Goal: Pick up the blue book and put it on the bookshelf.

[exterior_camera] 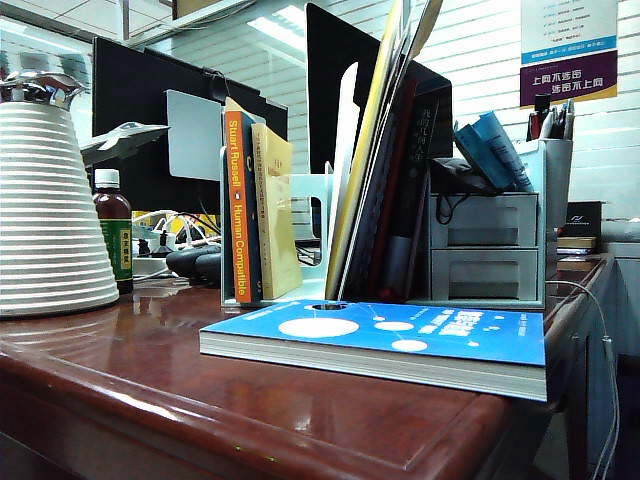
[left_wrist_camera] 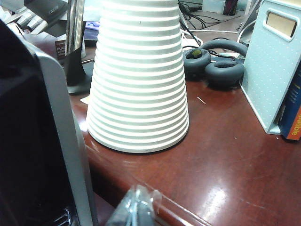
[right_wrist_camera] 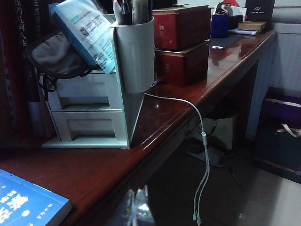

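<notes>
off the desk edge, both grippers' fingers [left_wrist_camera: 134, 212] [right_wrist_camera: 136, 212] closed.

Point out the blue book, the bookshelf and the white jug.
blue book [exterior_camera: 400, 335]: exterior view, on its cover.
bookshelf [exterior_camera: 485, 255]: exterior view, on its drawer block.
white jug [left_wrist_camera: 138, 84]: left wrist view, on its ribbed side.
</notes>
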{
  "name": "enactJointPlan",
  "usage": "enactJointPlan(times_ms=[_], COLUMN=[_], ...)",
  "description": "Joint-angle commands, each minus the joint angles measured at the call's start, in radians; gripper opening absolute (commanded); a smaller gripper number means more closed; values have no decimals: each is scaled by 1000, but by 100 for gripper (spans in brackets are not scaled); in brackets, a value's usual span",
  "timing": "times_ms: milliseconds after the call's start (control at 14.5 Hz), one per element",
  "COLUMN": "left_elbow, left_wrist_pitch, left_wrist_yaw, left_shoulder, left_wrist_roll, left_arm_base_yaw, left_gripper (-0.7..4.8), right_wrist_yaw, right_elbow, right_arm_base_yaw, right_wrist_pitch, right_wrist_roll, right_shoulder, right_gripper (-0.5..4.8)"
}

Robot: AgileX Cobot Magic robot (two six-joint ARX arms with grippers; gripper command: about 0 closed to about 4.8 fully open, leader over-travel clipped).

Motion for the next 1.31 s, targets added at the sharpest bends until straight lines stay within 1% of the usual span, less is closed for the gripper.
enactJointPlan(times_ms=[69,346,622,691,761,830,899,968,1037,1106,1175,1314], left_elbow=[0,0,1,1,5,29,64,114,160,204,280,396], left_wrist_pitch=[5,6,21,38,80,88,87,85,76,65,60,112], left_wrist_yaw=[5,6,6,6,2,2,-6,-5,-5,0,37,225], left_shoulder=[1,0,0,0,0,0,0,1,16,48,139,332], left_wrist_roll=[0,0,-3,-36,-76,-105,-113,-113,-119,-147,-210,-223], left_arm_base_yaw=[1,1,1,1,1,1,1,1,1,1,0,0], left_gripper=[-5,-5,-5,-5,-6,-5,-5,-5,-5,-5,-5,-5], right_wrist_yaw=[-1,-1,-24,-24,-23,-4,24,27,25,25,3,-132], right_elbow=[-2,-2,-2,-1,0,19,74,151,230,280,373,499], right_arm_base_yaw=[1,2,2,2,2,2,2,1,1,1,1,2], right_wrist_pitch=[13,16,134,166,228,258,192,71,-16,-48,-73,-77], right_wrist_roll=[1,11,12,31,103,181,264,285,285,285,285,285], right_shoulder=[-1,-1,-1,-1,-1,-1,-1,3,26,52,126,274], right_gripper=[-5,-5,-5,-5,-5,-5,-5,-5,-5,-5,-5,-5])
